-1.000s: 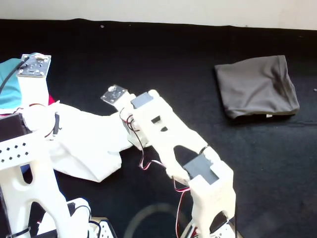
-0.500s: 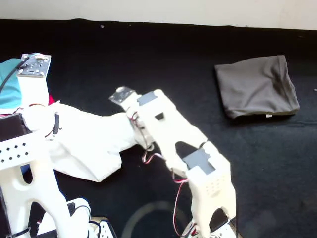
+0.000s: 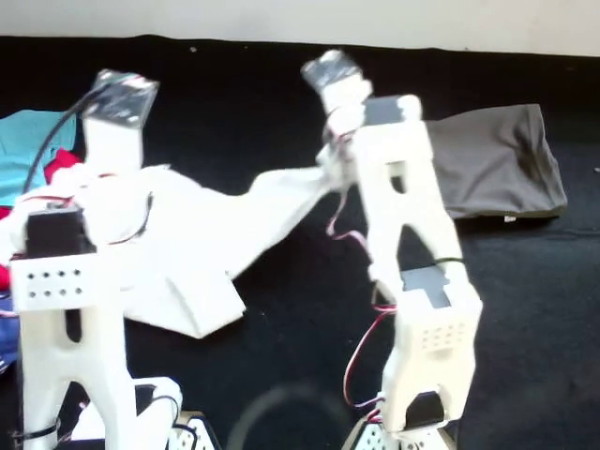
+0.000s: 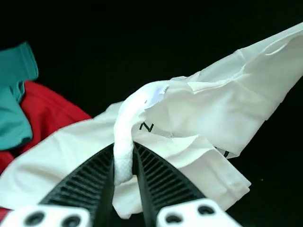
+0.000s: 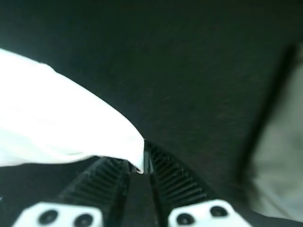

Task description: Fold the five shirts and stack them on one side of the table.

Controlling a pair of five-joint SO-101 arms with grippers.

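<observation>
We see the white shirt stretched between our two arms, partly lifted off the black table. Our left gripper is pinched tight on a rolled edge of the shirt. Our right gripper is closed on a thin corner of the same shirt. From the high view, our right arm stands near the middle and holds its end of the shirt up toward 12 o'clock. Our left arm holds the other end at 9 o'clock. The shirt's loose part sags to the table toward 7 o'clock. A folded grey shirt lies at 2 o'clock, apart from the white one. A teal shirt and a red shirt lie bunched together at 10 o'clock, touching.
</observation>
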